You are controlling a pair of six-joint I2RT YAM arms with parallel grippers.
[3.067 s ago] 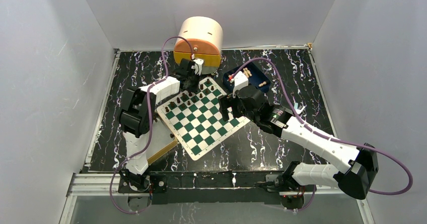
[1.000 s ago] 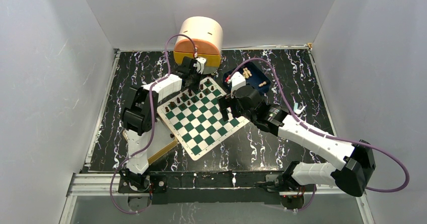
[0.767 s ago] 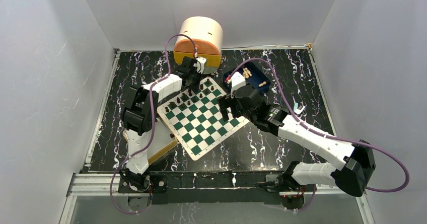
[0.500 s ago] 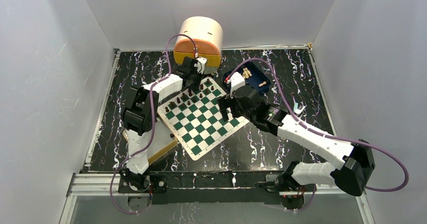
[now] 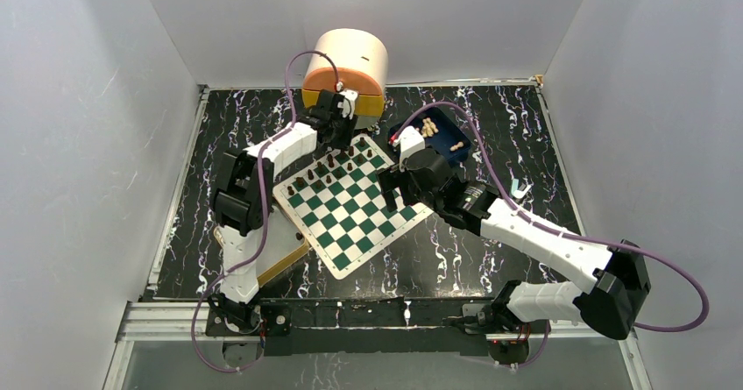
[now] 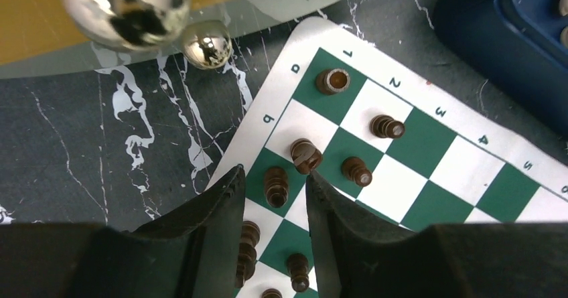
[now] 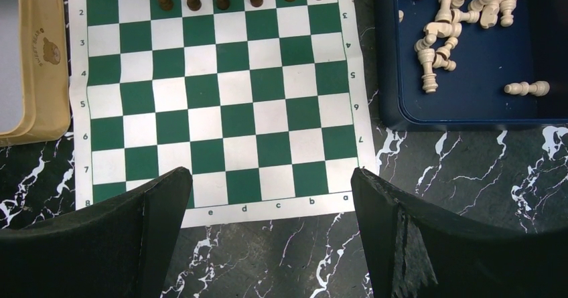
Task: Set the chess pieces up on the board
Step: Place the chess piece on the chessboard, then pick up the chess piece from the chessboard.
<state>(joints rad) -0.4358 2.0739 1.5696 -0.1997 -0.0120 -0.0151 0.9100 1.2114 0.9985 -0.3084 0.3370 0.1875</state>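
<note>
The green and white board (image 5: 350,210) lies angled on the black marble table. Several dark brown chess pieces (image 5: 329,169) stand in two rows along its far left edge. My left gripper (image 5: 336,138) hovers over the board's far corner, open and empty. In the left wrist view (image 6: 271,177) a dark piece (image 6: 276,185) stands free on a green square between the jaws, with a rook (image 6: 333,80) on the corner square. My right gripper (image 5: 392,193) is wide open and empty; in the right wrist view (image 7: 271,177) it sits above the board's row 8 edge (image 7: 228,204).
A blue tray (image 5: 442,136) of several pale beige pieces (image 7: 445,23) sits right of the board. A tan-rimmed tray (image 5: 282,254) lies at the board's left, also in the right wrist view (image 7: 40,57). An orange and beige cylinder (image 5: 346,70) stands behind the board.
My left gripper has drawn back from the board's far rows toward the orange cylinder. The right arm has shifted only slightly.
</note>
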